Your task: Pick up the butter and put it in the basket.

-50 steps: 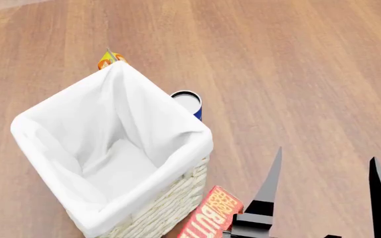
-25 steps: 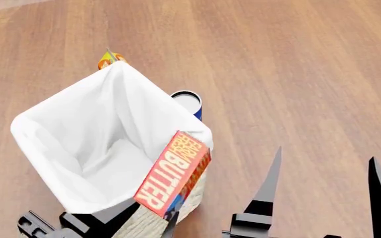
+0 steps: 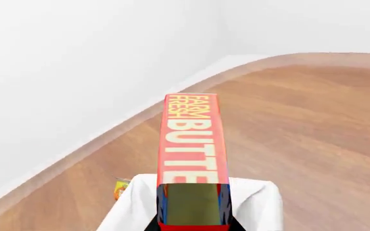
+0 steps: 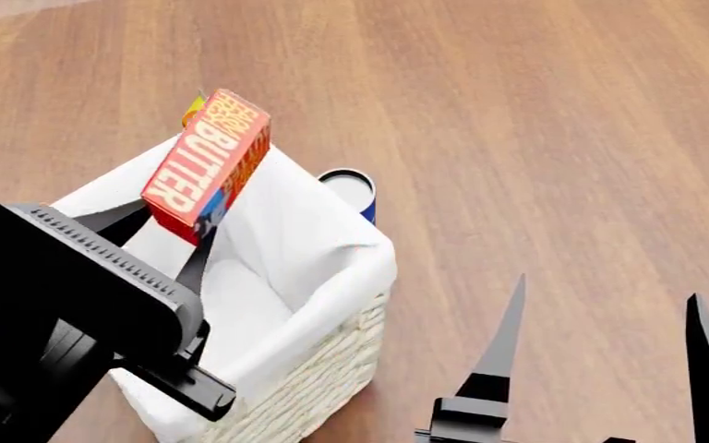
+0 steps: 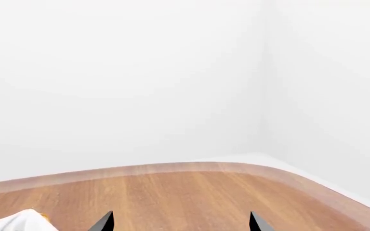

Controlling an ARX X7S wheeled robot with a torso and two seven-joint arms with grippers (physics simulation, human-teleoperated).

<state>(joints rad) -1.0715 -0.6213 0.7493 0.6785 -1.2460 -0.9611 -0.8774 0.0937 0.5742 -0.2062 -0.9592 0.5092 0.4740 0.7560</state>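
The butter point(image 4: 207, 164), a red-and-orange carton lettered in white, is being held in the air above the open mouth of the basket point(image 4: 330, 365), tilted so that its far end is pointing up and away from the robot while its blue-patched near end is sitting between the dark fingers of the left gripper point(image 4: 200, 231), which is clamping the carton at that lower end. In the left wrist view the butter point(image 3: 192, 144) is running lengthwise away from the camera, with the white liner of the basket point(image 3: 257, 207) showing beneath it on either side. The basket is standing upright on the wooden table point(image 4: 552, 138), its white cloth liner folded over the woven rim. Just beyond the basket's far right wall a blue can point(image 4: 352, 191) with a pale top is standing on the table, and at the basket's far corner an orange-and-yellow object point(image 4: 195, 109) is partly showing behind the carton. The right gripper point(image 4: 607, 355) is hovering low at the near right, well apart from the basket, its two pointed fingers spread wide with nothing between them; in the right wrist view only their tips point(image 5: 104, 222) are showing.
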